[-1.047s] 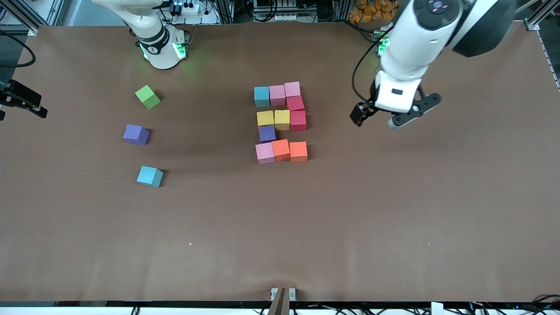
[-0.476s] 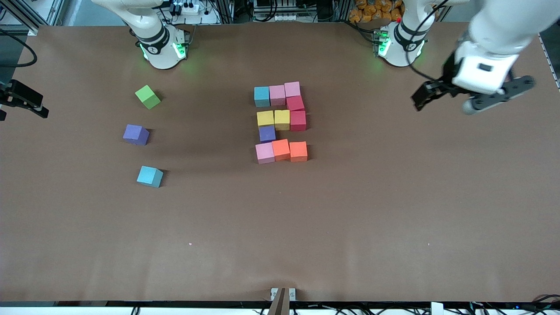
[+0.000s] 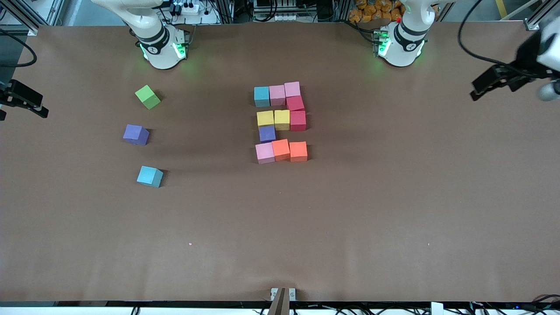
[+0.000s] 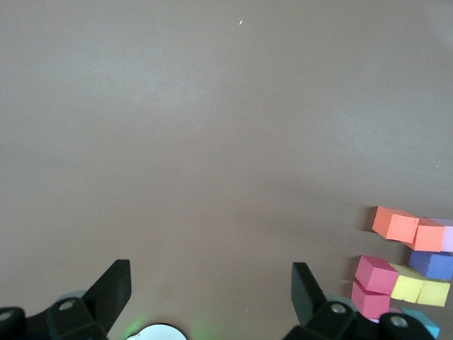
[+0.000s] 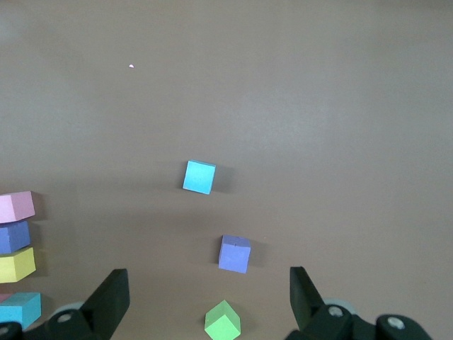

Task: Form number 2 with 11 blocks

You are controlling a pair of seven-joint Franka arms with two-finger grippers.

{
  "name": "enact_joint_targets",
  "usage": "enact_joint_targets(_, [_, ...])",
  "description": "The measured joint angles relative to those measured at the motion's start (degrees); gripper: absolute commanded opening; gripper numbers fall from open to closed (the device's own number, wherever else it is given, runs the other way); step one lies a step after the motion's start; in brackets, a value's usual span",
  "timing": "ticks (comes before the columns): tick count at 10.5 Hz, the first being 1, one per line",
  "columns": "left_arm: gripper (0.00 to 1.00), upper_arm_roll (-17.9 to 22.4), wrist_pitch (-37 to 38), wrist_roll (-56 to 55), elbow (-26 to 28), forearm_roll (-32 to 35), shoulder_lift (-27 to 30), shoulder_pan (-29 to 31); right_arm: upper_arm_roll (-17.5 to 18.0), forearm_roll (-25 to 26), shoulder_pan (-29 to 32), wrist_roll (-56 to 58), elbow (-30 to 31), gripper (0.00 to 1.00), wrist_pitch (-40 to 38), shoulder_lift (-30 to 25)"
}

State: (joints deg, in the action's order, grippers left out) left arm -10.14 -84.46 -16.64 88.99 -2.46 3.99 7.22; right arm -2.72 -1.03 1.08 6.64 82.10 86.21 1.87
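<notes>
The number 2 (image 3: 281,120) lies mid-table, made of blocks set edge to edge: a blue block (image 3: 261,96), pink, red, yellow, a purple block (image 3: 267,133) and orange ones. Part of it shows in the left wrist view (image 4: 396,224) and in the right wrist view (image 5: 15,264). My left gripper (image 3: 527,78) hangs open and empty above the left arm's end of the table, well apart from the digit; its wrist view shows it (image 4: 210,290) over bare table. My right gripper (image 5: 209,294) is open and empty above the green cube; it is at the left edge of the front view.
Three loose cubes lie toward the right arm's end: a green cube (image 3: 148,96) (image 5: 223,320), a purple cube (image 3: 136,134) (image 5: 234,253) and a light blue cube (image 3: 149,176) (image 5: 199,176). My right gripper (image 3: 22,99) juts in at that table edge.
My left arm has swung away from beside the digit, out toward its own end of the table, its gripper empty. The blocks and the right arm have not moved.
</notes>
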Motion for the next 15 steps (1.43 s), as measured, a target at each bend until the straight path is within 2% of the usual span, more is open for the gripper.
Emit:
enact_joint_targets(2, [1.00, 0.09, -0.30, 2.14, -0.39, -0.33, -2.62, 1.59, 0.01, 0.00, 0.00, 0.00, 0.00, 1.00, -0.02, 0.00])
enact_joint_targets(4, [1.00, -0.08, -0.49, 2.16, -3.25, 0.11, -4.98, 0.75, -0.01, 0.00, 0.00, 0.01, 0.00, 1.00, -0.03, 0.00])
enact_joint_targets(6, [1.00, 0.29, -0.40, 2.46, -4.54, 1.51, -5.24, -1.75, -0.06, 0.00, 0.01, 0.01, 0.00, 1.00, -0.03, 0.01])
enact_joint_targets(8, [1.00, 2.83, -0.39, 4.04, -4.92, 1.65, -5.25, -4.96, -0.10, 0.00, 0.01, 0.01, 0.00, 1.00, -0.07, 0.01])
enact_joint_targets(15, [1.00, 4.33, -0.40, 11.71, -5.19, 1.65, -5.26, -5.68, -0.40, 0.00, 0.03, 0.01, 0.00, 1.00, -0.17, 0.10])
